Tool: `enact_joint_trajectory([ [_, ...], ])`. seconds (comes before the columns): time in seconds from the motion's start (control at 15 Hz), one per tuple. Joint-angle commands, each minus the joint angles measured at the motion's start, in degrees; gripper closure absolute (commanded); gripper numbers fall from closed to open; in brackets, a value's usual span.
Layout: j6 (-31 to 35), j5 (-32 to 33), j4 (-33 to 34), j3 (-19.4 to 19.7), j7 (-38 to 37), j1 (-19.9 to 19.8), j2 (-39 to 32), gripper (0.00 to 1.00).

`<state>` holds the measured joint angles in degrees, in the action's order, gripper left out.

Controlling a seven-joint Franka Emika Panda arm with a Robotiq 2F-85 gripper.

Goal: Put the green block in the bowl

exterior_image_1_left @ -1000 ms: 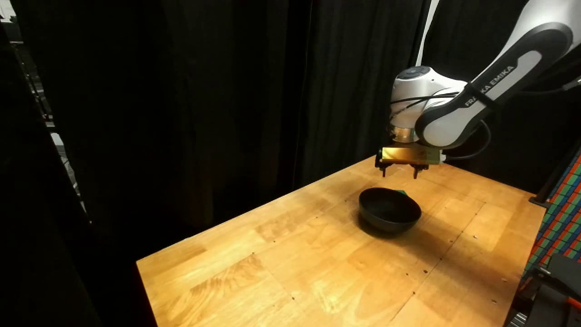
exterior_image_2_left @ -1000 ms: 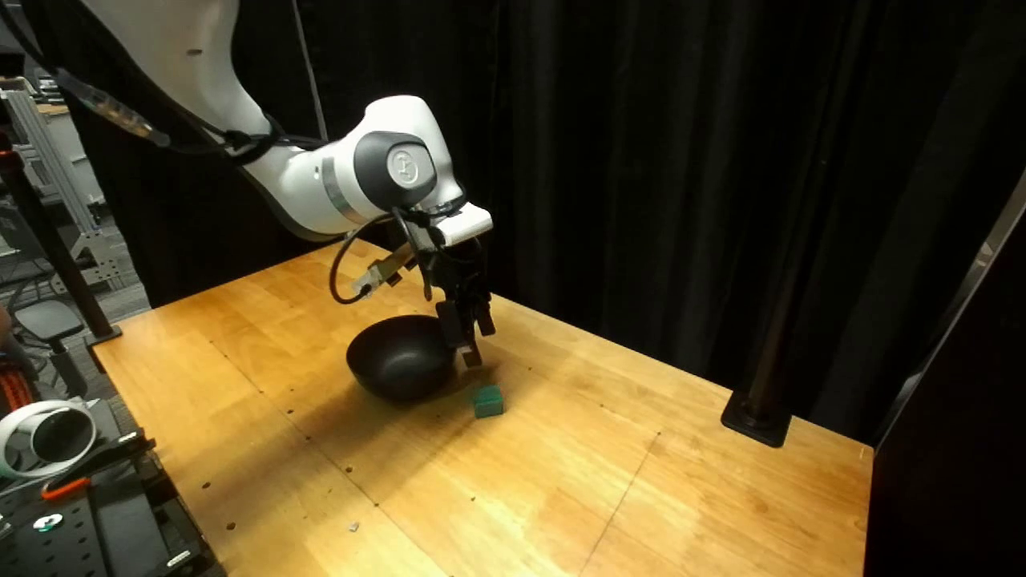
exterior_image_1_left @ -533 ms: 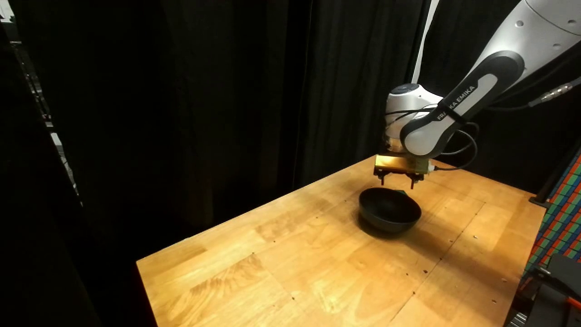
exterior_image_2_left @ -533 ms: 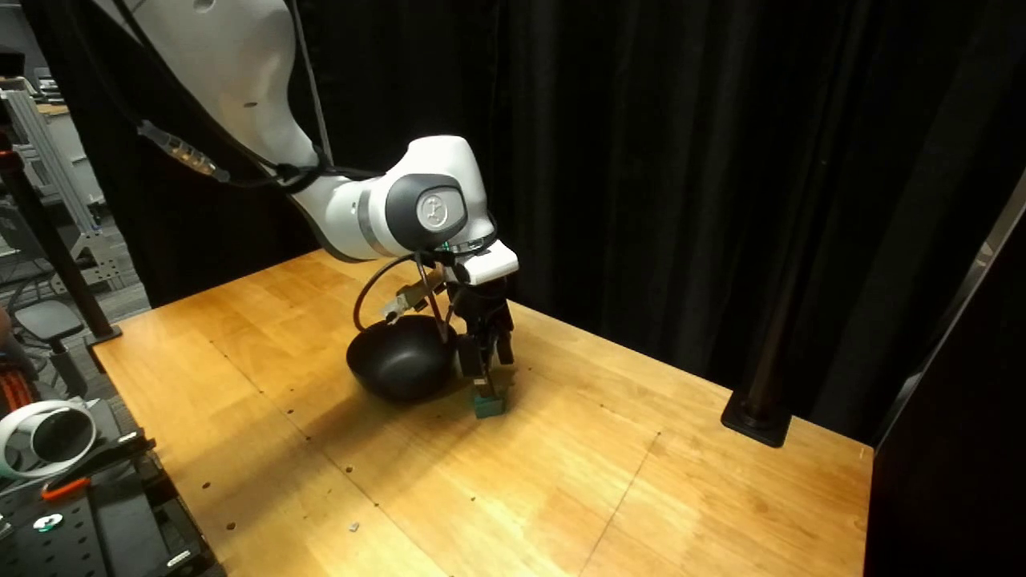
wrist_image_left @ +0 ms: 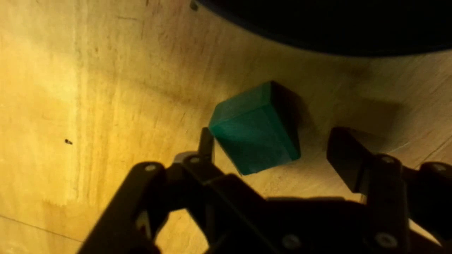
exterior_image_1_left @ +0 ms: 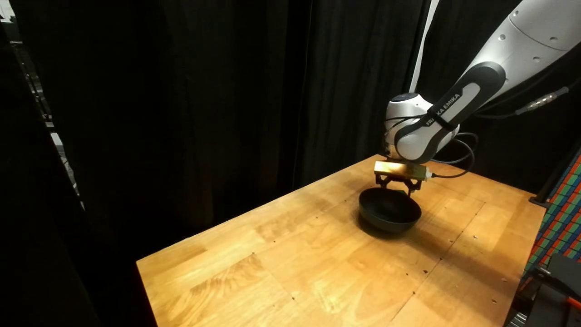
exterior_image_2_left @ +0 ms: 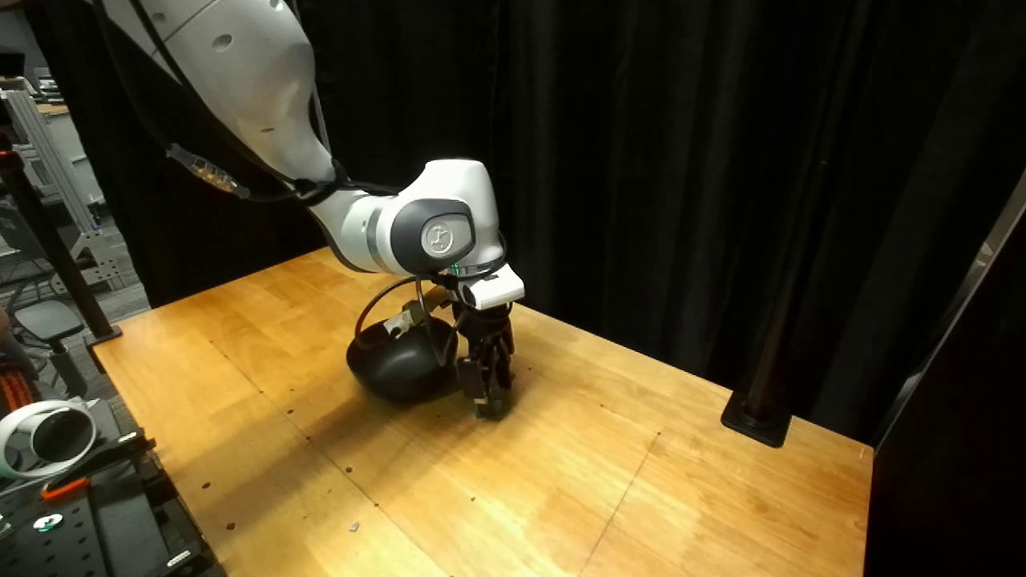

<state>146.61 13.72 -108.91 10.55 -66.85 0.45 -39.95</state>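
The green block (wrist_image_left: 254,137) lies on the wooden table between my fingertips in the wrist view. My gripper (wrist_image_left: 270,139) is open around it. The left finger is close to the block's corner; whether it touches I cannot tell. A gap shows between the block and the right finger. In an exterior view my gripper (exterior_image_2_left: 486,399) points down at table level and mostly hides the block. In an exterior view only a bit of the block (exterior_image_1_left: 402,192) shows behind the black bowl (exterior_image_1_left: 391,224). The bowl (exterior_image_2_left: 397,373) stands upright beside my gripper and also edges into the wrist view (wrist_image_left: 339,28).
The wooden table (exterior_image_1_left: 281,268) has a black post base (exterior_image_2_left: 756,418) at its far edge. Black curtains (exterior_image_2_left: 641,200) hang behind it. A cart with a white ring-shaped object (exterior_image_2_left: 48,437) stands beside the table. A small grey scrap (exterior_image_2_left: 353,526) lies on the table.
My gripper has come down from above the table to around the green block, moving slightly away from the bowl in an exterior view. It has begun to close. The block and bowl have not moved.
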Motion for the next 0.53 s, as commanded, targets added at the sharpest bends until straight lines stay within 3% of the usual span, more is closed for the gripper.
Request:
enact_joint_trajectory([
  [0.0,-1.2,-3.2,2.0,1.4,2.4,0.9,-0.8,0.51],
  [0.27,-1.8,-5.3,0.9,2.1,2.8,0.8,1.4,0.81],
  [0.47,-1.1,-4.4,-1.0,4.8,1.1,2.1,5.8,0.81],
])
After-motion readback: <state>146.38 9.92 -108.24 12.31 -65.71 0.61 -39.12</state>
